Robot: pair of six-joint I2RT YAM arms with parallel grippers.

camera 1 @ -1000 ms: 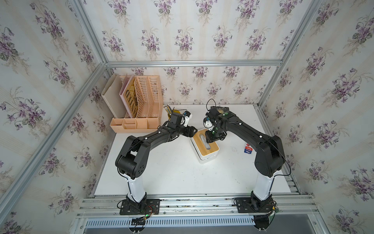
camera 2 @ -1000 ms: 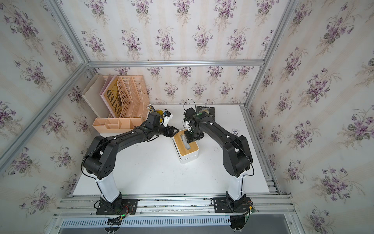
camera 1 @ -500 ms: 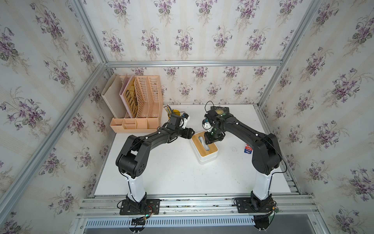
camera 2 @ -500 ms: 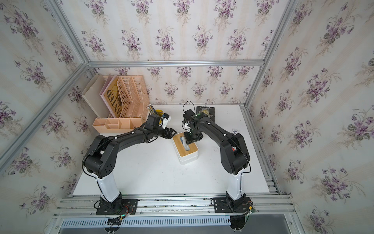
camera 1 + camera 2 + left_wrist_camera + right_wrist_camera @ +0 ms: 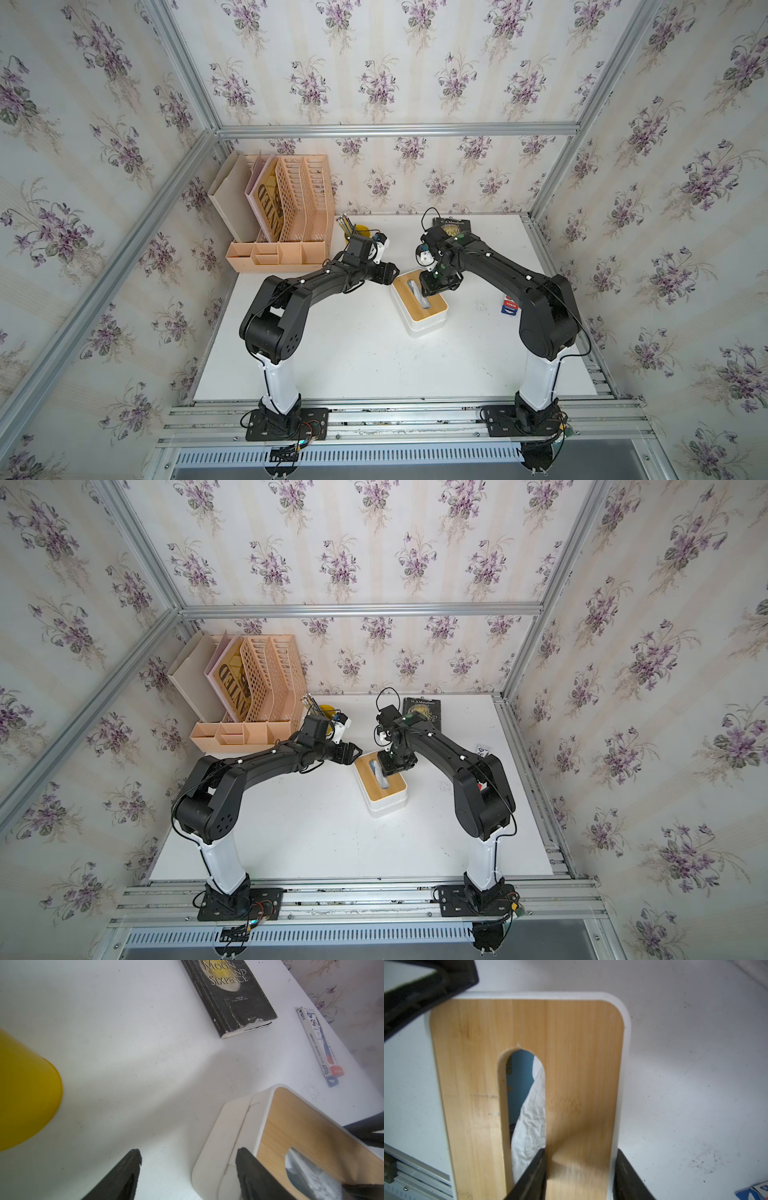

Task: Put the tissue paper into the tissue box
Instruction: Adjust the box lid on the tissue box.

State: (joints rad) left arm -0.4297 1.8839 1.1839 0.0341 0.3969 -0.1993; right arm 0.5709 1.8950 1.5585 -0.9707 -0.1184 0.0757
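Note:
The white tissue box (image 5: 424, 323) stands mid-table in both top views, with its bamboo-topped lid (image 5: 571, 1064) on it. Through the lid's oblong slot the tissue paper (image 5: 529, 1115) shows as blue wrap and crumpled white tissue inside the box. My right gripper (image 5: 580, 1153) is shut on the lid midway along its right long side. One finger is in the slot and the other is outside the lid's rim. My left gripper (image 5: 189, 1157) stands open at the box's far left corner (image 5: 207, 1159), which lies between its fingers. In a top view that gripper (image 5: 392, 276) hovers just left of the box.
A yellow pencil cup (image 5: 357, 230) stands behind the left gripper. A dark book (image 5: 453, 226) lies at the back. A slim printed carton (image 5: 320, 1043) lies near the right edge. A peach desk organizer (image 5: 286, 216) fills the back left corner.
The right gripper has sunk a little toward the box with the lid in it. The left gripper has shifted slightly beside the box's far corner.

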